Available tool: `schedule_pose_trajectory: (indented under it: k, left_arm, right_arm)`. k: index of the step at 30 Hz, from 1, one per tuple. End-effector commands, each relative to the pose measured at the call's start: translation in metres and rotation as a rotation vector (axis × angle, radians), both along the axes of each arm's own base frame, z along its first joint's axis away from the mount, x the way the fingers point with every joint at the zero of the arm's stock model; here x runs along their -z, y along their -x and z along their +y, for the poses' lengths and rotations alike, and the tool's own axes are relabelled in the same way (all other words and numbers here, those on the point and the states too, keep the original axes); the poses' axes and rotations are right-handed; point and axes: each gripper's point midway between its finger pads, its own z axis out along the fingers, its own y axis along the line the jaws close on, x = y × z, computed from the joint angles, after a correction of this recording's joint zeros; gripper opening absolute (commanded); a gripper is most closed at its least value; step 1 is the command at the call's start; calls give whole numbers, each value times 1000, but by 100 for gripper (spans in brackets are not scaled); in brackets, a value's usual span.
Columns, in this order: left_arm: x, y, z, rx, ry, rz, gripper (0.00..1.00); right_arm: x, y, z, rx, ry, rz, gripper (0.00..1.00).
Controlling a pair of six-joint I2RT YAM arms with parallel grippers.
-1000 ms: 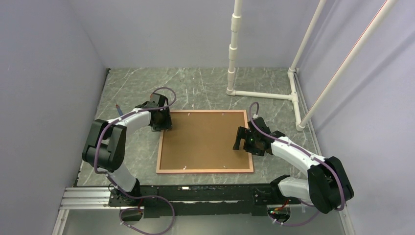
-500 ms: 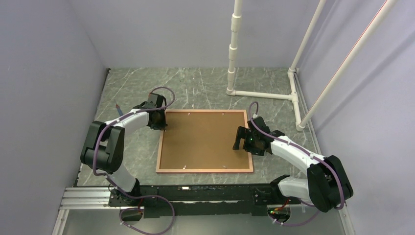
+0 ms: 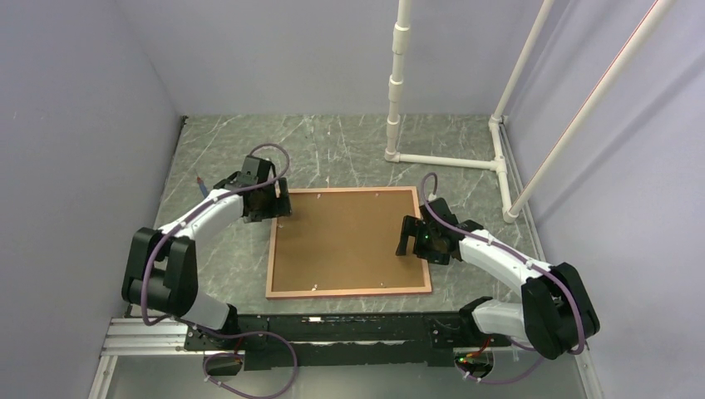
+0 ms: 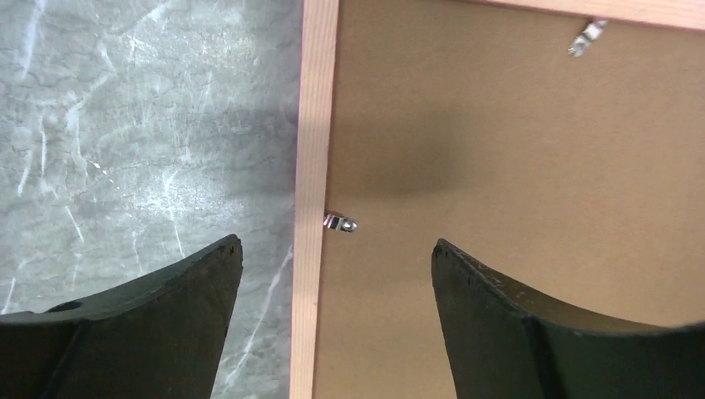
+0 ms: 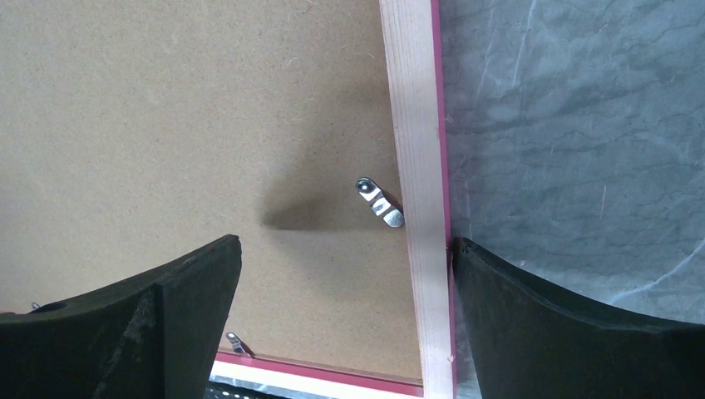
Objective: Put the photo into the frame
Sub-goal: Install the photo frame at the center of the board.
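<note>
The left gripper (image 4: 335, 249) has its two dark fingers spread wide with nothing between them. One finger is over the marble-patterned table (image 4: 125, 125) and the other over the brown backing board (image 4: 515, 183), so they straddle the left rail of the frame (image 4: 312, 125) near its far corner. A small metal clip (image 4: 341, 223) on that rail points inward just ahead of the fingertips. The right gripper (image 5: 345, 245) is equally wide apart and empty, spanning the frame's right rail, where another metal clip (image 5: 380, 202) lies slanted across the seam between rail and board. Neither wrist view shows whether the fingers touch the wood or hang just above it. The frame lies flat and back-up in the middle of the table, with the board filling its opening. The photo shows in no view, and whether it lies beneath the board cannot be told. Both wrist views crop the fingers at the bottom edge. Near the left wall sits a small blue-and-red object (image 3: 200, 179), too small to identify. A white pipe stand (image 3: 397, 83) rises at the far right, its top cut off.
</note>
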Motion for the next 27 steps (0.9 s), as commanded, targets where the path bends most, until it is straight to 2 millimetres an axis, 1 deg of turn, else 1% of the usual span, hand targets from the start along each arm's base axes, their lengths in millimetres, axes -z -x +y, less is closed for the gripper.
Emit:
schedule_pose_trajectory:
  k: [1,7,11,13,16,22,24,27]
  left_arm:
    - [-33,-4,-4,5,44,-61,87]
    - [-32,16,0,-11,62,-63,88]
    - [-28,29,-3,-6,98,-56,88]
    - [-25,35,-3,-5,108,-49,88]
    - [-20,42,-3,-3,115,-38,88]
    - [-13,52,-2,2,119,-22,88]
    - [-12,54,-3,3,123,-21,88]
    - [-9,56,-4,4,133,-14,88]
  right_arm:
    - [-1,0,2,-25,18,17,100]
    - [-2,-3,24,-91,5,23,100]
    - [-6,-4,39,-139,38,15,100]
    - [-7,-7,40,-143,67,-4,100]
    - [-8,-8,32,-131,113,-15,99]
    - [-7,-9,0,-82,262,-33,98]
    - [-7,-10,-5,-77,289,-36,97]
    - [-6,-13,-6,-76,288,-41,95]
